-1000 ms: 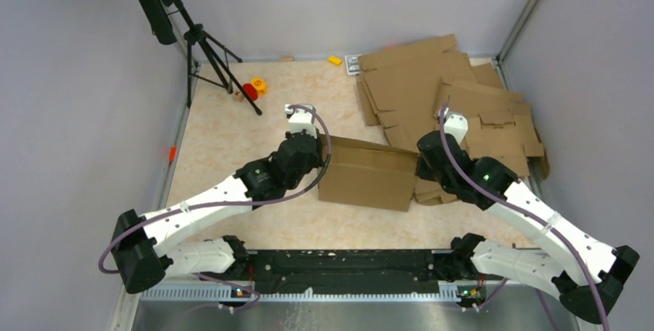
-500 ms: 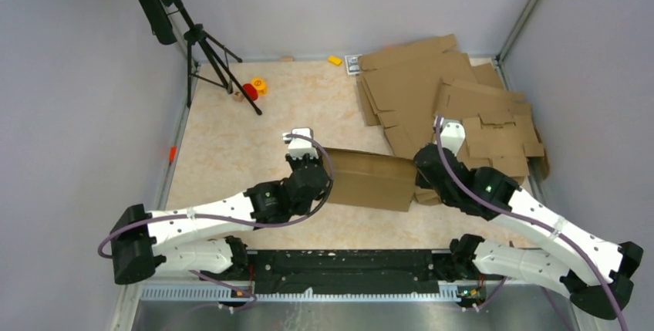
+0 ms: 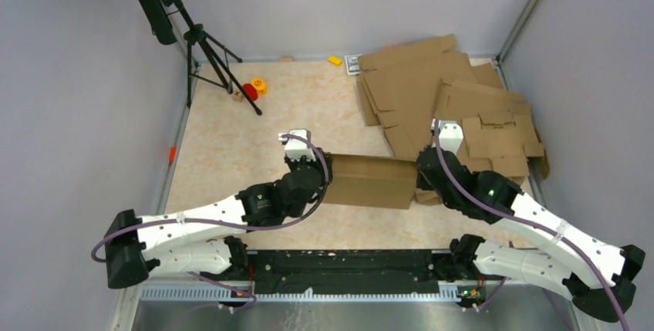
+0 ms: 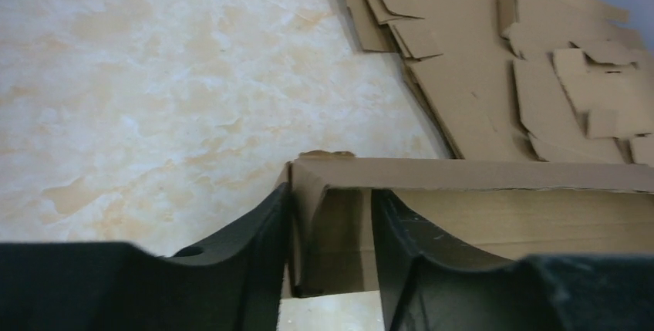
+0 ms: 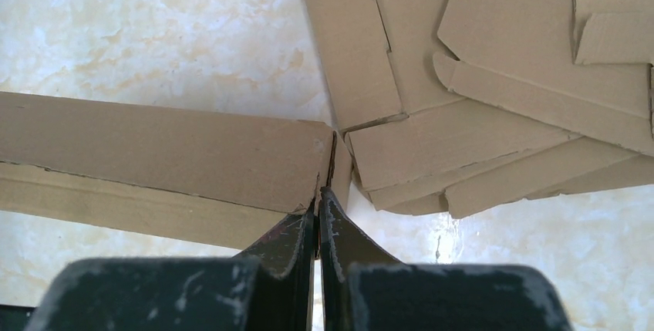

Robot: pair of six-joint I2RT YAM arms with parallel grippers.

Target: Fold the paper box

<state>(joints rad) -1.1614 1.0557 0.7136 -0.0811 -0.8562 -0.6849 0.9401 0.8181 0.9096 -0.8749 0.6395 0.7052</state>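
From above, the paper box (image 3: 370, 180) lay on the table (image 3: 231, 130) between the two arms, with a pile of flat cardboard blanks (image 3: 432, 92) just beside it on the right. The left gripper (image 3: 311, 170) was at its left end and the right gripper (image 3: 422, 169) at its right end.

In the left wrist view, the left gripper stood partly open, its fingers (image 4: 258, 231) straddling the box's end wall without clamping it.

In the right wrist view, the right gripper's fingers (image 5: 343, 231) were pinched together on the thin flap at the box's end corner, close to the blanks.
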